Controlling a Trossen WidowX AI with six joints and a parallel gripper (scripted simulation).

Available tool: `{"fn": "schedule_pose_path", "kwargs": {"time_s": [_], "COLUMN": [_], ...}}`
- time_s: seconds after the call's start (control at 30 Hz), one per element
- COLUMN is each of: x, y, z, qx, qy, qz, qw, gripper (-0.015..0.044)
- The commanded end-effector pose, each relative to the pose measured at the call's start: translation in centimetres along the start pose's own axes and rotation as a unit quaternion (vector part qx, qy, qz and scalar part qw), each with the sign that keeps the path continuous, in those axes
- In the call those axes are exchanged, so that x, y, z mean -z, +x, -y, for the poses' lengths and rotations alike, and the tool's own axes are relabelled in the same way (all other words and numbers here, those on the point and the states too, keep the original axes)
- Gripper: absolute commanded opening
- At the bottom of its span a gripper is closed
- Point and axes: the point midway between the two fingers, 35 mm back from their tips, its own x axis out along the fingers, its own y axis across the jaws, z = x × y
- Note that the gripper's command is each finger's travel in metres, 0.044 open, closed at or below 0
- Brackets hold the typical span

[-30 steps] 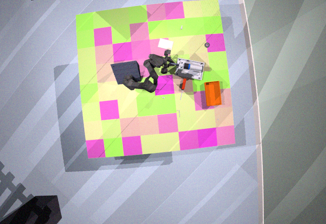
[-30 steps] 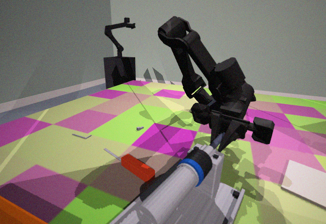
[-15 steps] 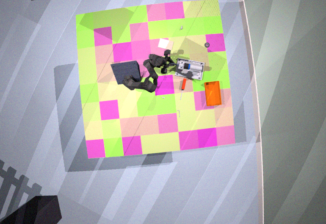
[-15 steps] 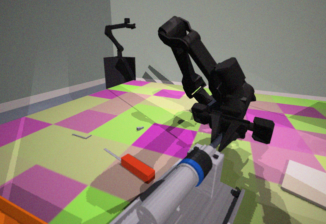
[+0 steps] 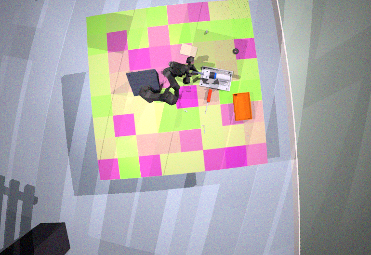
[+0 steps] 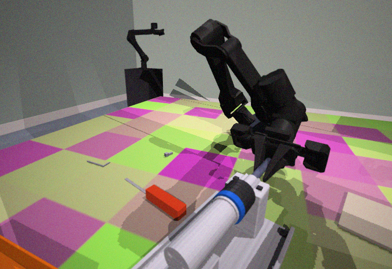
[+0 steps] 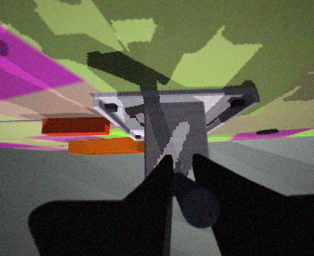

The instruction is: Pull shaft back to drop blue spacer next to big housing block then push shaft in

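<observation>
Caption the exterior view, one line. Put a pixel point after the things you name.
Gripper (image 5: 196,73) (image 6: 261,171) (image 7: 182,160) shut on the shaft (image 5: 196,73) (image 6: 261,168) (image 7: 201,209), blue spacer (image 5: 215,75) (image 6: 242,210) beside the white housing.

One red-handled screwdriver (image 5: 209,95) (image 6: 165,200) (image 7: 75,126), lying near an open orange bin (image 5: 242,106) (image 6: 22,255) (image 7: 106,146). One bent grey key (image 5: 204,128) (image 6: 98,164). One pale flat block (image 5: 188,50) (image 6: 368,218). One small dark ring (image 5: 233,52) (image 7: 267,132), well apart from the bin.

A robotics workshop or lab — a second arm (image 6: 143,46) on a dark pedestal (image 6: 132,85), a red-handled screwdriver (image 5: 209,95) (image 6: 165,201) lying out.
</observation>
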Motion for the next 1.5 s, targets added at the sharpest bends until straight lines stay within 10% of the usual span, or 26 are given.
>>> {"fn": "schedule_pose_path", "kwargs": {"time_s": [0.0,1.47], "x": [-0.07,-0.28], "y": [-0.06,-0.42], "z": [-0.03,-0.02], "qx": [-0.001,-0.001], "qy": [0.002,0.002], "qz": [0.001,0.001], "qw": [1.0,1.0], "gripper": [0.0,0.0]}}
